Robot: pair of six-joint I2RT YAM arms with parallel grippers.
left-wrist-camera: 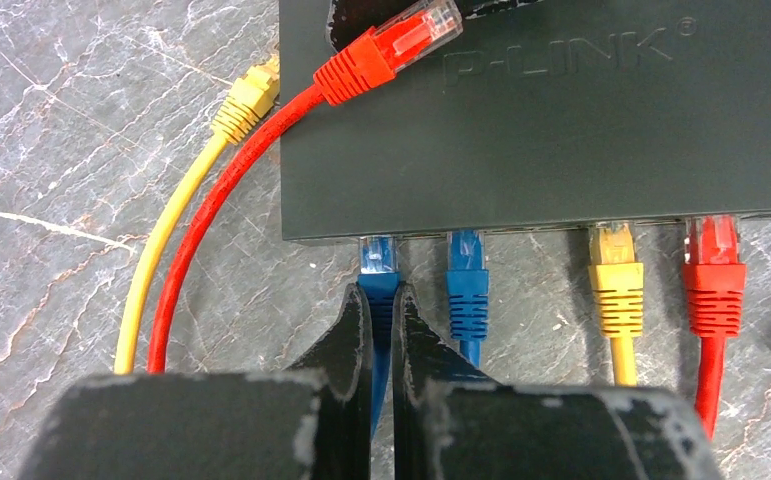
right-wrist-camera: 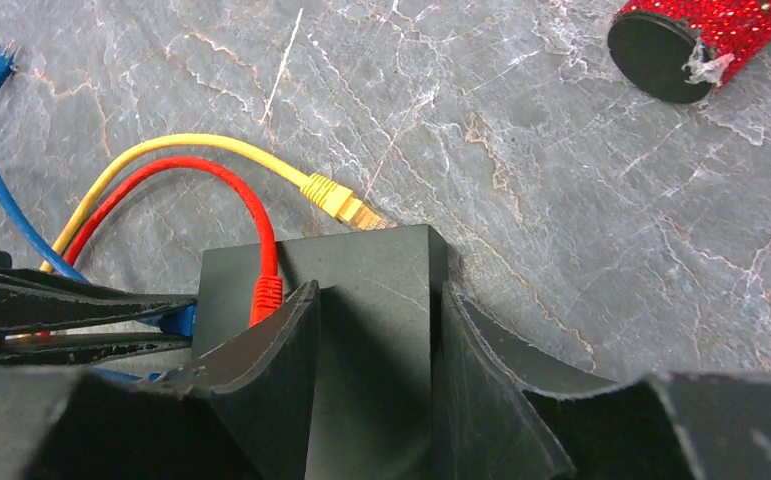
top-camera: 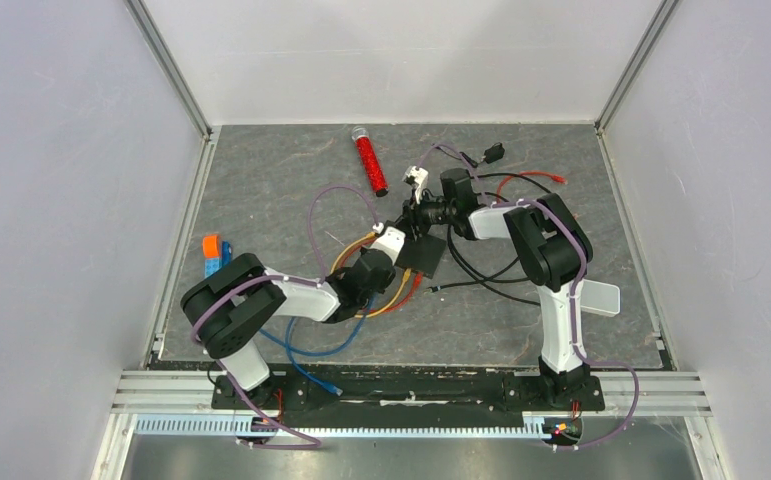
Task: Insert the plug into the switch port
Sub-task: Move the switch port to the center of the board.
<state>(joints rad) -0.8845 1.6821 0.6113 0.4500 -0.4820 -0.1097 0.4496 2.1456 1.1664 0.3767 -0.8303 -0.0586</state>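
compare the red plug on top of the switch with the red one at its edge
The red plug on top lies slanted on the switch lid; the red plug at the edge points straight into the switch's side. The top one's clear tip is fully exposed; the edge one's tip is partly hidden. Both have red ribbed boots and cables.

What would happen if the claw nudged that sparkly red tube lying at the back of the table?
The red glitter tube lies on its side and its black end looks round, so a sideways nudge would probably set it rolling. Its studded surface looks rough, so likely not slippery to grip. Its weight cannot be judged from here.
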